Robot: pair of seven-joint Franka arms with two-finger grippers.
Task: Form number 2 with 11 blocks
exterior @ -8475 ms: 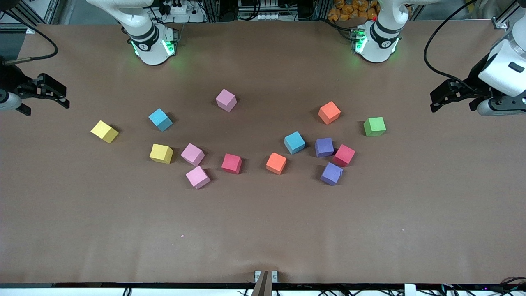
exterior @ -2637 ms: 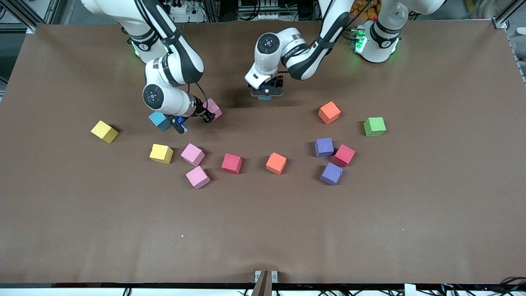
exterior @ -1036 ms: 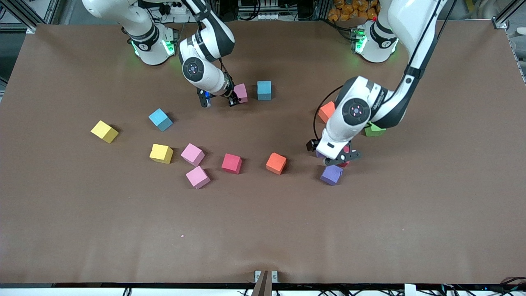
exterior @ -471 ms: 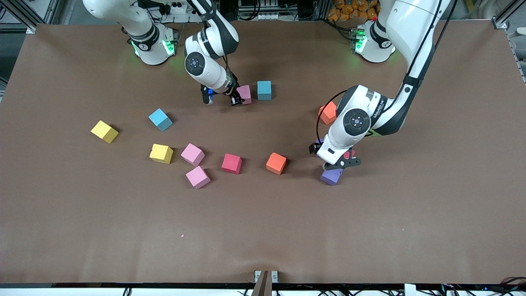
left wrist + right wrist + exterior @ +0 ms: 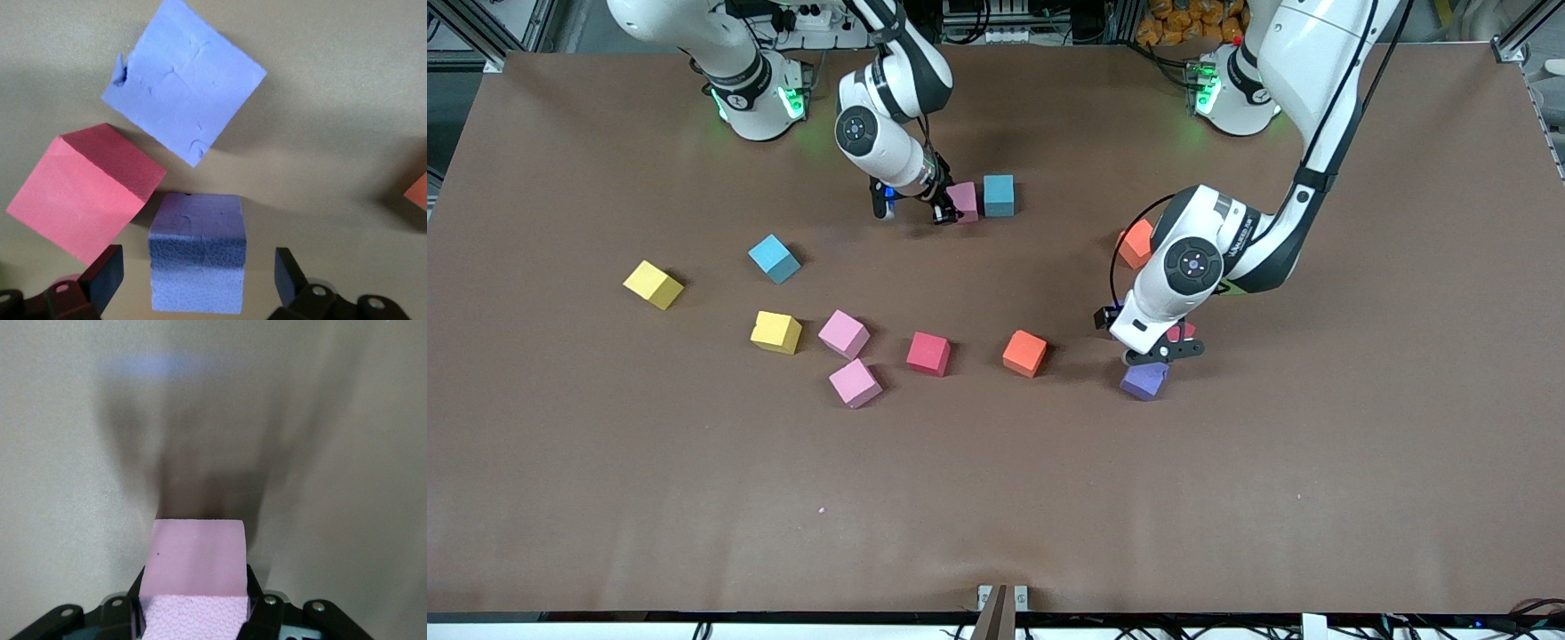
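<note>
Left gripper point(image 5: 193, 280) spread around purple cube point(image 5: 197, 250), seemingly untouched.

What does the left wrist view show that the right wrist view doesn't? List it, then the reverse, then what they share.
Left wrist view only: the left gripper open around one purple cube, a second purple cube, a red cube and a corner of an orange cube.
Right wrist view only: the right gripper shut on a pink cube.
Both: the bare brown table and that arm's own black fingers framing a cube.
</note>
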